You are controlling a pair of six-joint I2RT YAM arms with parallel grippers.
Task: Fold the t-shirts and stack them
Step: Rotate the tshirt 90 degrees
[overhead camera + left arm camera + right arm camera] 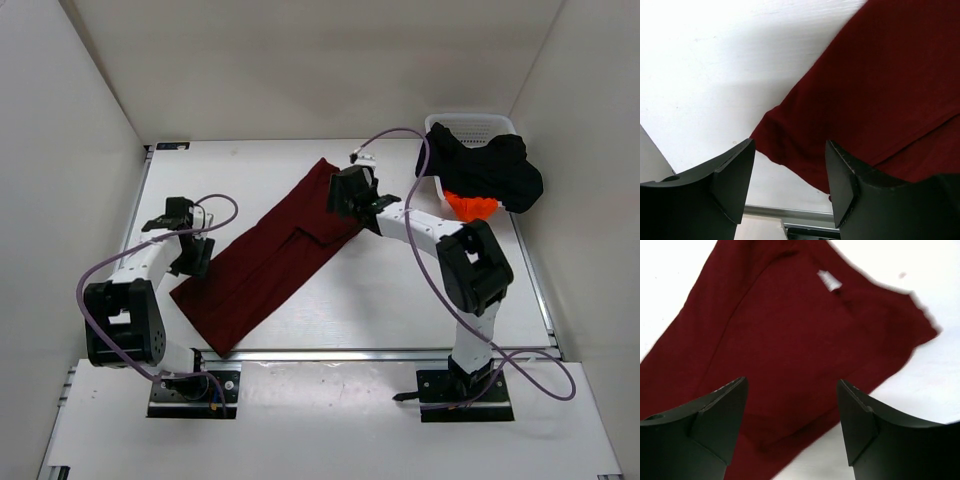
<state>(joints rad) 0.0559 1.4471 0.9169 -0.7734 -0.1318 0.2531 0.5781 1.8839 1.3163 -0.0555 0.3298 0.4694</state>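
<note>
While both of my end effectors hang open with nothing between their jaws, the maroon t-shirt (265, 262) lies flat on the white tabletop (400, 300). It is a long band running on a slant from the near left toward the far middle. A lengthwise fold line shows along it.

My left end effector (193, 258) hovers at the band's near left end. From the left wrist camera, its two dark fingers stand apart (790, 150). A rounded corner of the maroon cloth (880, 85) sits between and beyond them, with bare tabletop to the left. A metal rail shows at the bottom of that view.

My right end effector (343, 195) is over the far end of the band. From the right wrist camera, its fingers are also spread (792, 390) above the shirt (790, 340). A small white label (829, 280) shows on the cloth near the top.

At the far right corner stands a white mesh basket (475, 125). The black t-shirt (490, 168) is draped in a heap over its near rim. The orange t-shirt (470, 205) peeks out just below the black one, bunched up. Both are well apart from the maroon one.
</note>
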